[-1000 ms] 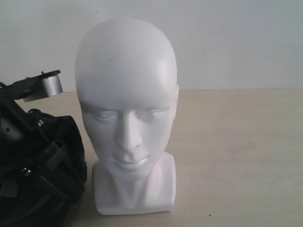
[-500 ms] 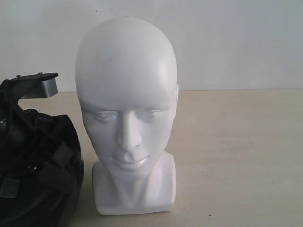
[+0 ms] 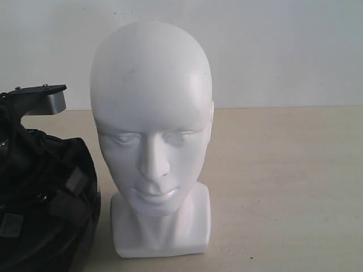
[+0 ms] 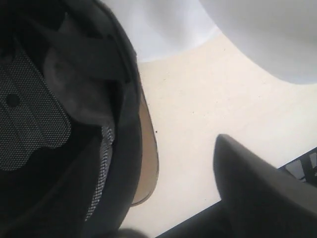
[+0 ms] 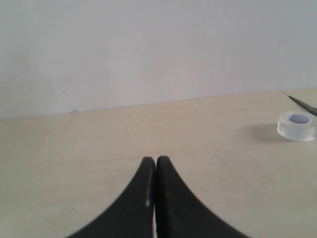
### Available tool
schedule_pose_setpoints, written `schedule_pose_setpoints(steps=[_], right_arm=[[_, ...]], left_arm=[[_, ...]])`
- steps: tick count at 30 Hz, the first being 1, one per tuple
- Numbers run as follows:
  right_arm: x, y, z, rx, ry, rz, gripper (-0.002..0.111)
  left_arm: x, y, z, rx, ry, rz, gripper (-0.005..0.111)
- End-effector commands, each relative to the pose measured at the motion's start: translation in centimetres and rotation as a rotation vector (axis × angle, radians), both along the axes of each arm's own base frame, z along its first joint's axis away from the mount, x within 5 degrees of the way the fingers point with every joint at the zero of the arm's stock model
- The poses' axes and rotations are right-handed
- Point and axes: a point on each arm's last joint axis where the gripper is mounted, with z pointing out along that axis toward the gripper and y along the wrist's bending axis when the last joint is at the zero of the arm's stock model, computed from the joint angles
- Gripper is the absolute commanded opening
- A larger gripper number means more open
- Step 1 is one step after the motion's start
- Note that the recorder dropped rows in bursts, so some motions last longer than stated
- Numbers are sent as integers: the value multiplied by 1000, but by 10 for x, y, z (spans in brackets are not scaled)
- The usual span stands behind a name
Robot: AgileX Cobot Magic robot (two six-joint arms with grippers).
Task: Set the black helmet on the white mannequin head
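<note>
The left gripper [image 4: 158,144] is apart: its one visible finger [image 4: 257,193] is clear of the matte black helmet [image 3: 45,192]. The helmet lies on the beige table [image 3: 283,181], away from the back edge, with its padded hollow turned up; its long axis I cannot tell. It is just beside the upright glossy white mannequin head [image 3: 152,136]. The right gripper [image 5: 156,161] is closed and empty. A clear tape roll [image 5: 296,124] lies well apart from it.

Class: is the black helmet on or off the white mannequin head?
Off. The matte black padded helmet sits low beside the glossy white plastic mannequin head, whose crown is bare.
</note>
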Motion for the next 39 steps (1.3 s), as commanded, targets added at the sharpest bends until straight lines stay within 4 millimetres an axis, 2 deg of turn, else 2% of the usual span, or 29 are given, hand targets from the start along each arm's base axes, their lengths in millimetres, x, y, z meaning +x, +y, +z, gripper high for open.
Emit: schedule_pose_setpoints(steps=[1,5,21,27,39], right_arm=[[0,0,-1,-3,-4,0,0],[0,0,-1,-3,-4,0,0],[0,0,-1,-3,-4,0,0],[0,0,-1,-3,-4,0,0],[0,0,-1,-3,-4,0,0]], left_arm=[[1,-2,2,-16,-8,9,74],[4,-3,-1,-4,-14,8,74],[24,-13,-43,75,159,99,74],[27,-8,-52,150,180,152,74],[31,-9,-62,168,202,201,74]])
